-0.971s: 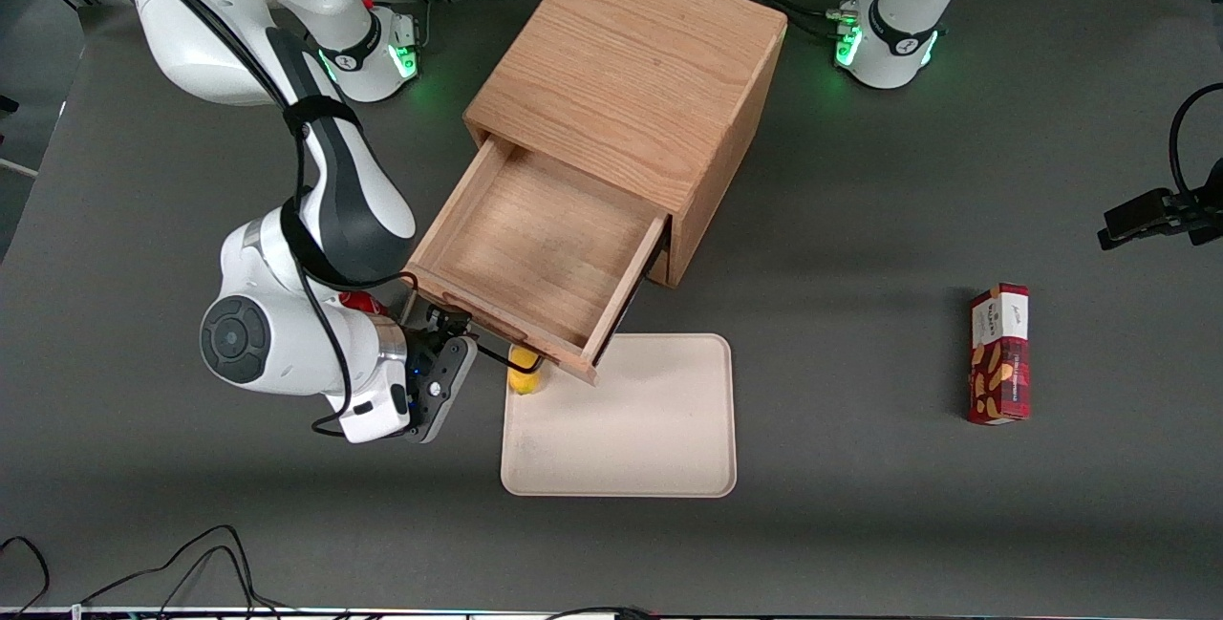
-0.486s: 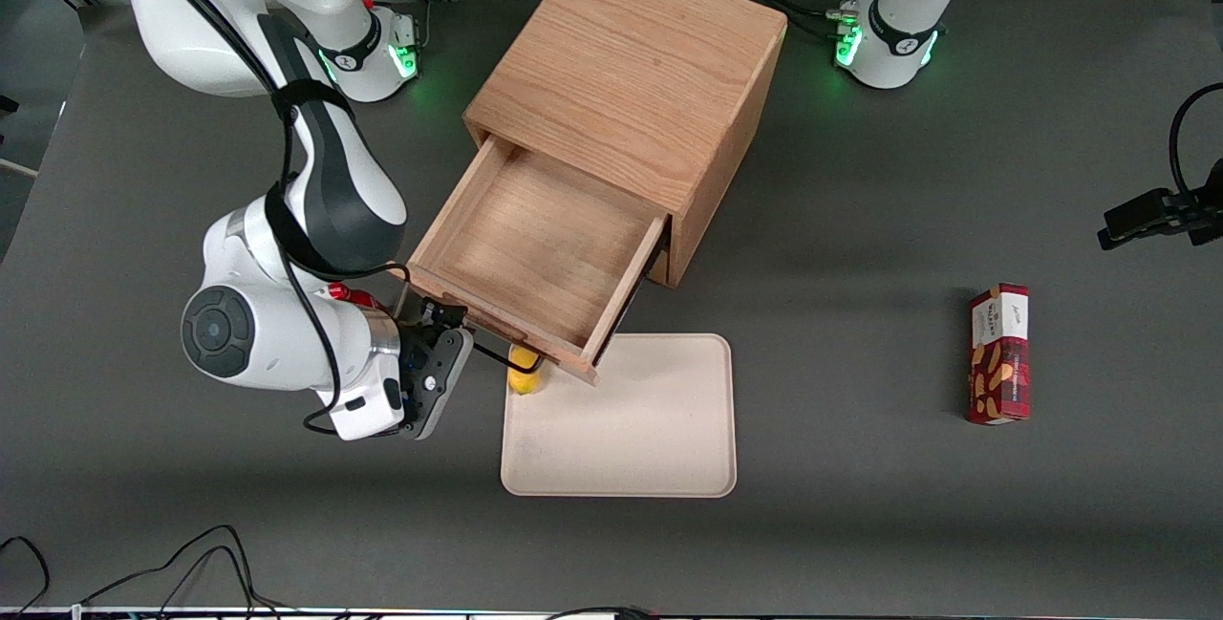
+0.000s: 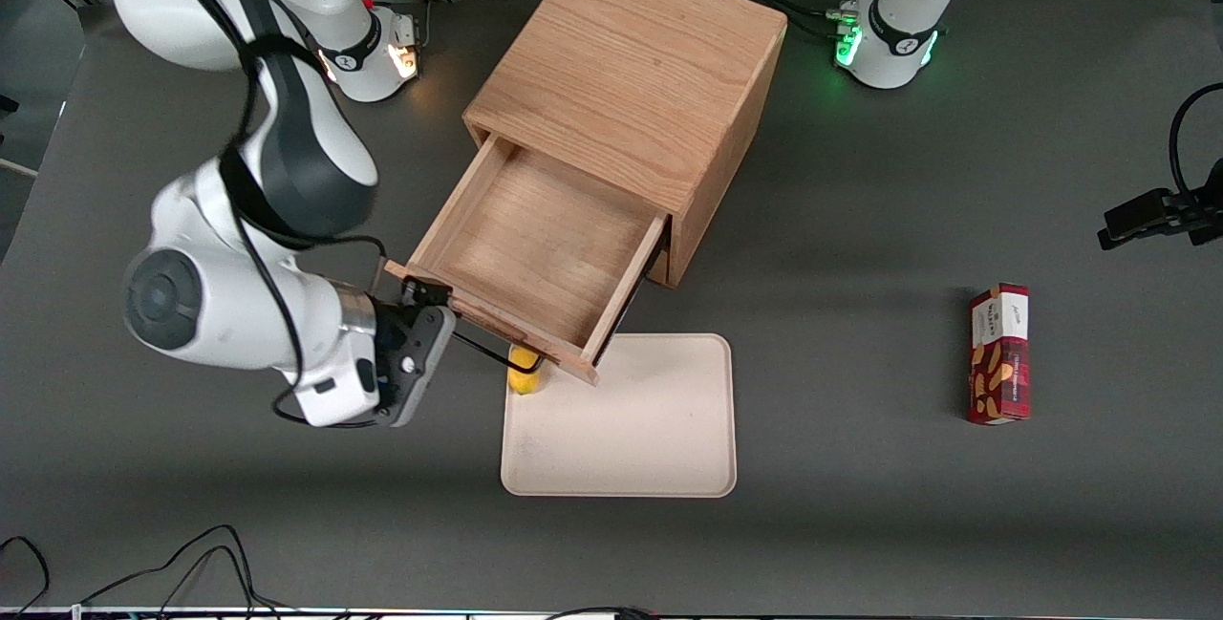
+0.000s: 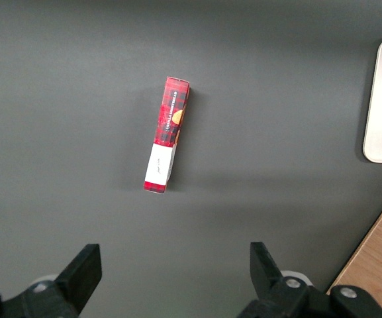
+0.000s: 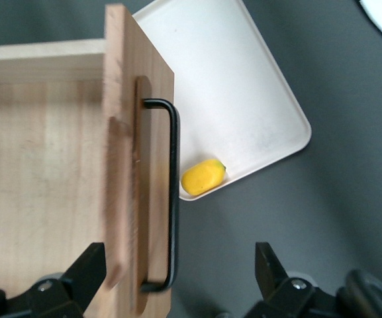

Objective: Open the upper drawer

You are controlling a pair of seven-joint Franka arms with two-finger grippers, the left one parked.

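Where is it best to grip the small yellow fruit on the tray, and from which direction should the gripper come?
Probably from above, across the short width of the yellow fruit, which lies on its side in a corner of the tray, close under the open upper drawer front. The overhanging front and black handle crowd it, so approach from the open tray side. The gripper, open, hangs beside the handle.

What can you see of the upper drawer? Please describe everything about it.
The upper drawer is a light oak box, pulled far out of the wooden cabinet, and nothing lies inside it. A long black wire handle sits on its front panel. The front corner overhangs the beige tray, near a small yellow object. The tool is open beside the handle's end and grips nothing.
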